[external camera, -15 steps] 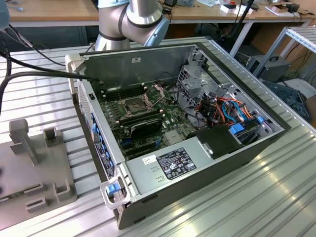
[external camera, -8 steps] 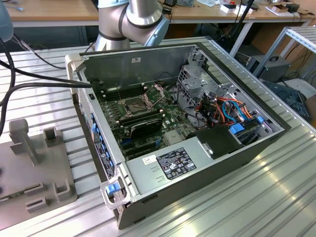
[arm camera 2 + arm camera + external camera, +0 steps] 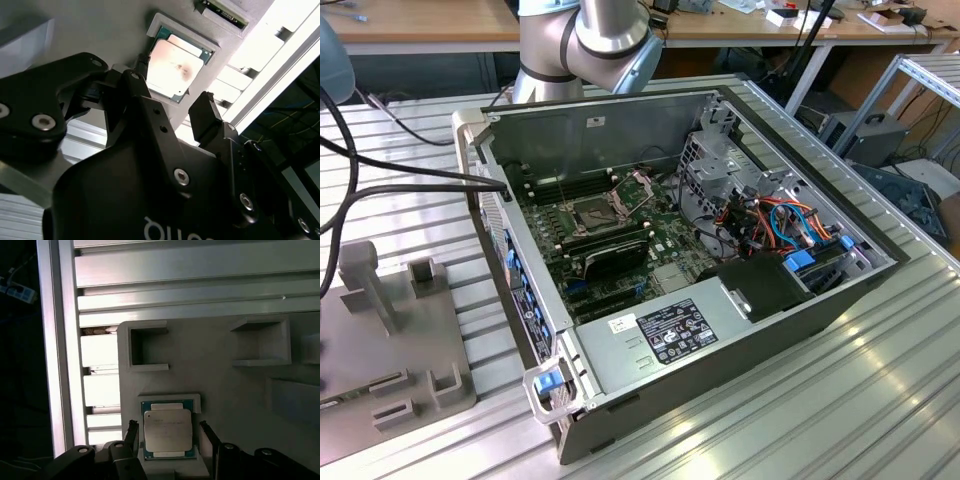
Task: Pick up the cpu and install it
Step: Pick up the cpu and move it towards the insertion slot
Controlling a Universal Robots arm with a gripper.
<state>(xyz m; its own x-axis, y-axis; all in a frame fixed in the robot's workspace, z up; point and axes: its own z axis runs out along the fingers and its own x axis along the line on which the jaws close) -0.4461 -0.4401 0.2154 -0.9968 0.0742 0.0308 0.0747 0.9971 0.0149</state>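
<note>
In the exterior view, the ribbed metal worktop (image 3: 820,420) carries an open computer case (image 3: 600,130) at centre and a grey tray (image 3: 420,340) at eight o'clock.

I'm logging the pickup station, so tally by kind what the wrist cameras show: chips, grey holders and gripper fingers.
cpu: 1
grey holders: 5
gripper fingers: 2
Total: 8

A ribbed silver aluminium tabletop (image 3: 840,400) is streaked with bright reflections in the exterior view. Long light-brown wooden desks (image 3: 420,25) are set behind it, and a grey metal shelf frame (image 3: 930,75) is placed at the exterior view's right.
</note>
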